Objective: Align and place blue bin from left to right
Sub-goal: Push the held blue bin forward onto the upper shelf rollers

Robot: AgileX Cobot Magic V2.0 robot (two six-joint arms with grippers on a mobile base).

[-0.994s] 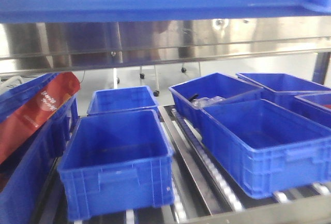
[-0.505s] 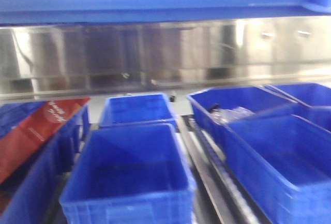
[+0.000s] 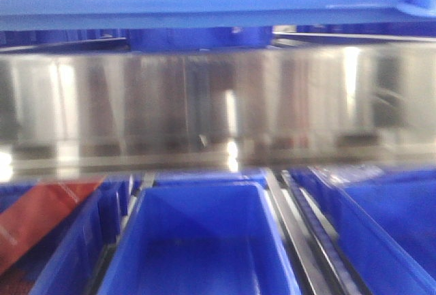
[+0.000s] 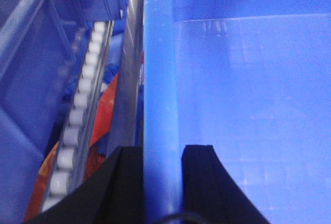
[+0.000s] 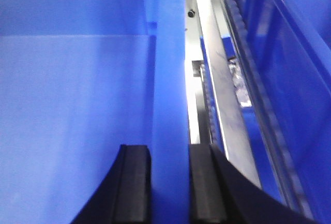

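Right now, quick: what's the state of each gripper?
Left gripper: shut on a side wall of the blue bin.
Right gripper: shut on the blue bin's other side wall.

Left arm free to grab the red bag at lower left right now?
Probably not. The left end effector is clamped on a wall of the blue bin, and the right end effector grips another wall, so neither is free. The red bag lies below the carried bin.

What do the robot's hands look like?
The left gripper and the right gripper are plain black. Each has two flat, blocky fingers that widen toward the base. A thin dark wire loop shows behind the left one. No markings show.
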